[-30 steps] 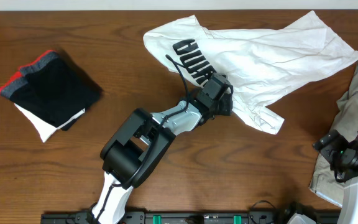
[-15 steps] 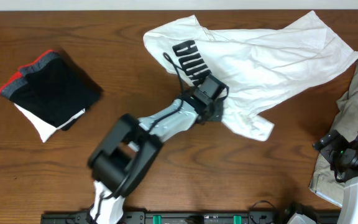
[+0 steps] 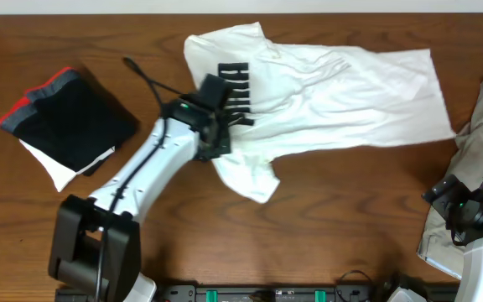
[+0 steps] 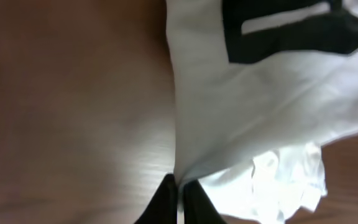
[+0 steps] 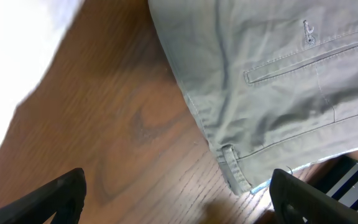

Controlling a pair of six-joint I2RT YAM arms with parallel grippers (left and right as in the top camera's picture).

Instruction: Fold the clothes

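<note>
T-shirt (image 3: 334, 92) is lying across the upper centre of the overhead frame, dragged left compared with a second ago and spreading out flatter. I'm pinching its lower-left edge with my left gripper (image 3: 218, 144), jaws closed down on the cloth, just below the black lettering (image 3: 235, 80). I'm judging this as the laying-out step advancing, with no fold made yet. Left wrist view is showing the pinch on the fabric edge, which overhead is hiding under my wrist. My right gripper (image 5: 179, 199) is hanging wide open, empty, beside khaki trousers (image 5: 272, 74); its wrist view is showing that.
</note>
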